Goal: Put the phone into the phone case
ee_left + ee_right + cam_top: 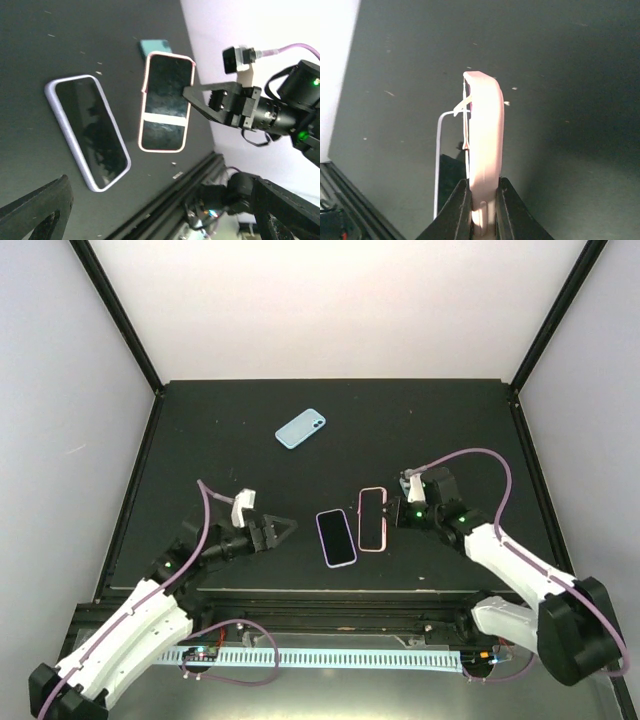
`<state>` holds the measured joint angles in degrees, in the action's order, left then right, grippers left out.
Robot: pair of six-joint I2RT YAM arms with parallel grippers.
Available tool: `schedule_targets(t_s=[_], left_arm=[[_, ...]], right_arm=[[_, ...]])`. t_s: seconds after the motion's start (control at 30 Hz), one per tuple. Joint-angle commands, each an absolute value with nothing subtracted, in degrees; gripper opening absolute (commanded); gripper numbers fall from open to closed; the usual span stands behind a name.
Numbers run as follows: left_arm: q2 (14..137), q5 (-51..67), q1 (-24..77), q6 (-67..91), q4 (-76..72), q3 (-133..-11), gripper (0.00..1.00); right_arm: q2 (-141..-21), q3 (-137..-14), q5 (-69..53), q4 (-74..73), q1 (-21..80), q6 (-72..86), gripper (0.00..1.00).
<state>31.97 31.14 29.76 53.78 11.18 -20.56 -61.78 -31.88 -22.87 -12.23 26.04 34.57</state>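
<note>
The right gripper (pixel 391 512) pinches 1 long edge of the pink phone case (pixel 372 519) between nearly shut fingers, while the left gripper (pixel 283 529) stands wide open and empty, with the lavender phone (pixel 336 538) lying flat just ahead of its fingertips.

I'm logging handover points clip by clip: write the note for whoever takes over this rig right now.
Left gripper: open, holding nothing, just left of the purple-edged phone.
Right gripper: shut on the pink phone case, pinching its right edge.
Things: the phone lies screen up on the table, beside the case and apart from it. A light blue phone-shaped item lies farther back.
Done: case gripped.
Left: the phone is not yet in the case; pick it up and seat it.
</note>
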Motion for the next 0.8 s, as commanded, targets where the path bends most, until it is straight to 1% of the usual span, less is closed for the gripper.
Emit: schedule_targets(t_s=[0.0, 0.2, 0.43, 0.53, 0.67, 0.77], left_arm=[[28.95, 20.84, 29.86, 50.13, 23.61, -22.42, 0.99], [24.31, 23.91, 29.88, 49.64, 20.73, -18.1, 0.99], [18.34, 21.1, 29.84, 53.96, 17.51, -11.77, 0.99], [16.85, 19.21, 29.84, 54.04, 16.46, -10.2, 0.99], [16.06, 15.65, 29.85, 52.98, 19.07, -10.34, 0.99], [15.81, 14.29, 29.83, 52.2, 19.29, -10.46, 0.99]], right_arm=[[-65.86, -33.93, -26.6, -9.64, 22.86, 30.6, 0.07], [-73.0, -34.74, -29.07, -6.59, 20.16, 29.8, 0.07], [-82.24, -36.28, -33.16, -3.35, 17.44, 30.08, 0.09], [-85.53, -37.35, -33.2, -2.85, 17.03, 29.93, 0.11], [-89.38, -38.3, -32.55, -2.17, 16.38, 29.65, 0.15], [-91.95, -39.05, -31.76, -2.08, 15.81, 29.75, 0.2]])
